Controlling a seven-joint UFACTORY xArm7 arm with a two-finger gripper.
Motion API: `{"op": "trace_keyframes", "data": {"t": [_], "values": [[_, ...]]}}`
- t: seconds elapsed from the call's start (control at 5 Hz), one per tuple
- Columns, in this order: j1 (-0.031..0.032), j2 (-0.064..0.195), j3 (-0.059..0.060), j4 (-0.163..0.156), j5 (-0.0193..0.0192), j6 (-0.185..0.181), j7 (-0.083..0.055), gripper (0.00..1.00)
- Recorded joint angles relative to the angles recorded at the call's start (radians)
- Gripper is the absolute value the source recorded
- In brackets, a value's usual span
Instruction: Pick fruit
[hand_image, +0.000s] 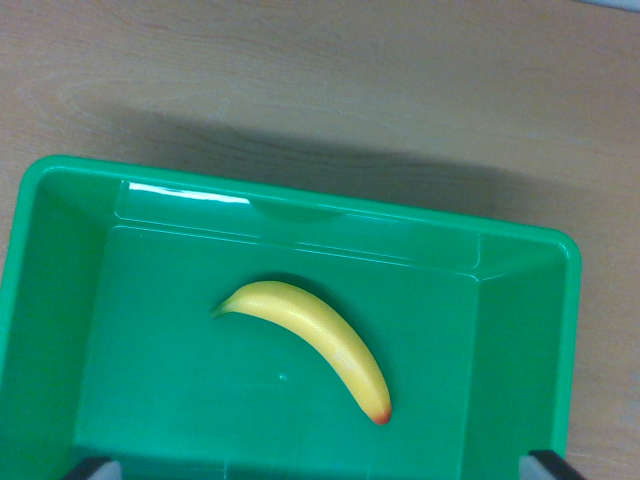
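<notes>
Two dark fingertips peek in at the bottom corners of the wrist view, one at the left and one at the right, and these are all we see of our gripper. They stand far apart, close to the full width of the bin, with nothing between them, so we read the jaws as spread wide and holding nothing.

Below us sits a green plastic bin, its rim running across the upper part of the view and down both sides (a bright glare streak marks the far wall near the upper left corner). On the bin's flat floor lies a single yellow banana, roughly central. It curves from a greenish stem end at the wrist view's left down to a reddish-orange tip at the lower right. We see it lying clear of all the bin walls and apart from our fingertips.

Beyond the bin stretches a light wooden table, and the bin casts a dark shadow on it along the far rim.
</notes>
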Motion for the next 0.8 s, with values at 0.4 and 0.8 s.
{"op": "trace_keyframes", "data": {"t": [0.4, 0.8], "values": [[-0.0001, 0.001, 0.0, -0.001, 0.0001, -0.002, -0.002, 0.0], [-0.0005, 0.004, -0.001, -0.006, 0.0006, -0.009, -0.009, 0.0]]}}
